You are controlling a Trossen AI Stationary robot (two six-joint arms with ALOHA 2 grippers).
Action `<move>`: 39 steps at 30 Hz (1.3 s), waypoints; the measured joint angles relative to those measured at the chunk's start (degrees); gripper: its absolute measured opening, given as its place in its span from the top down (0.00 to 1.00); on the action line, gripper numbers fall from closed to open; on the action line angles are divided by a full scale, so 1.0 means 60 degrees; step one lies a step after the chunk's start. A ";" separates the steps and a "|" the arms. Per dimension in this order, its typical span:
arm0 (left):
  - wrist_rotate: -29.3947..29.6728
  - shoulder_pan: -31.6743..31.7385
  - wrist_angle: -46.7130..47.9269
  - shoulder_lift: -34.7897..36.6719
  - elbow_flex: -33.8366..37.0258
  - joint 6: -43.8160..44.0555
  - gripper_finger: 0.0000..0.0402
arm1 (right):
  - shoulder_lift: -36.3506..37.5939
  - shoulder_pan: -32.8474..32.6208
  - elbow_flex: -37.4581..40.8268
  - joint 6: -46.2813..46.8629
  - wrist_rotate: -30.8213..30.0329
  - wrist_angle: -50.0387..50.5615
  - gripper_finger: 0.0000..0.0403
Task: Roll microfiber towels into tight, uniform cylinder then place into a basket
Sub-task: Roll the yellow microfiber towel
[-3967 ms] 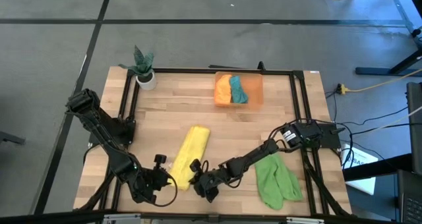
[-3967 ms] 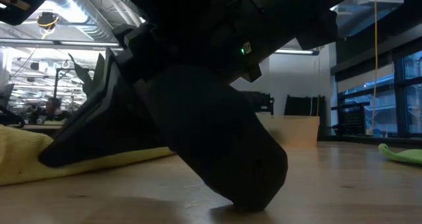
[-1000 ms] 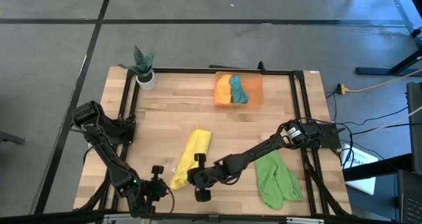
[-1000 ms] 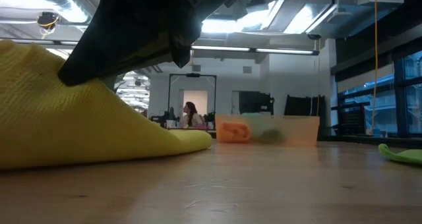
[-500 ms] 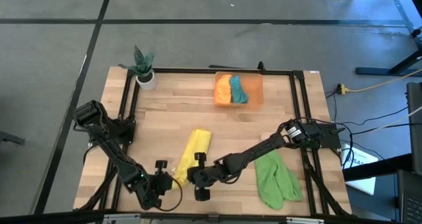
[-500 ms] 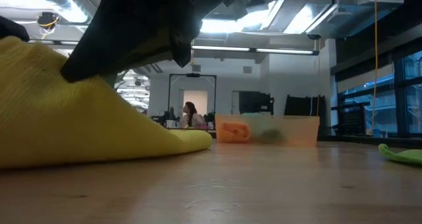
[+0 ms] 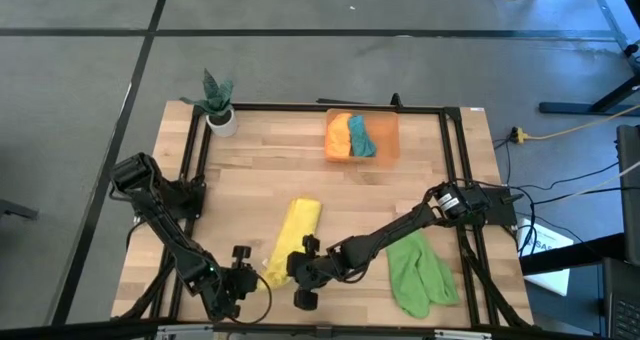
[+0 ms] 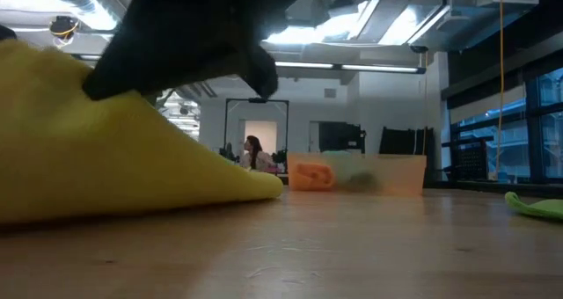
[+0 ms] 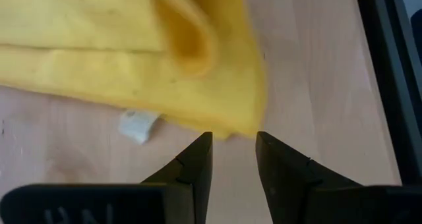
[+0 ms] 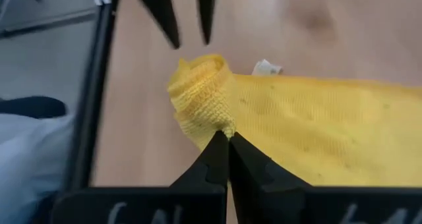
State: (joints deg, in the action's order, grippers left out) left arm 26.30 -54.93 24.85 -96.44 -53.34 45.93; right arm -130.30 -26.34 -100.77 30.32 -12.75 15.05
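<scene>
left pincer (image 7: 250, 271): released, fingers (image 9: 198, 159) apart with a gap between them, tips just short of the yellow towel's near edge, holding nothing; it sits at the tabletop's front edge, left of centre.
right pincer (image 7: 296, 263): clenched, its fingertips (image 10: 226, 147) pressed together on the rolled end of the yellow towel.
yellow towel (image 7: 291, 238): lies partly rolled on the tabletop, running from the front edge toward the middle; a small white tag (image 9: 139, 126) shows at its edge.
light green towel (image 7: 418, 271): loose and crumpled on the tabletop's right front part, well apart from the yellow one.
basket (image 7: 389, 133): translucent orange, at the tabletop's far side near the centre, with the orange towel (image 7: 340, 137) and the teal towel (image 7: 360, 135) side by side in it.
tabletop (image 7: 260, 175): pale wooden planks, framed by black rails.
plant pot (image 7: 221, 118): white, with a green plant, at the far left corner.
floor (image 7: 300, 60): grey, with cables to the right of the table.
room: in the low view, ceiling strip lights (image 8: 343, 68), tall windows (image 8: 519, 127) on the right, and a person (image 8: 253, 152) far off behind the table.
</scene>
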 joint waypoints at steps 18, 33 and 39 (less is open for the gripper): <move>0.1119 -0.0055 -0.1378 -0.0391 0.0005 -0.1504 0.73 | 0.0000 0.0218 0.0000 0.0162 -0.0383 0.0164 0.99; 0.1604 -0.0169 -0.0319 -0.0754 0.0005 -0.0955 0.74 | 0.0000 0.0486 -0.0001 -0.0392 -0.0455 -0.0194 0.99; 0.1636 -0.0161 -0.0394 -0.1262 0.0004 -0.0911 0.74 | 0.0002 0.0486 -0.0433 -0.0839 -0.0452 -0.0108 0.99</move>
State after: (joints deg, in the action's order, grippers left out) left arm 36.12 -55.90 22.48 -104.02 -53.32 40.47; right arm -130.29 -23.42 -103.37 25.29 -15.46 14.40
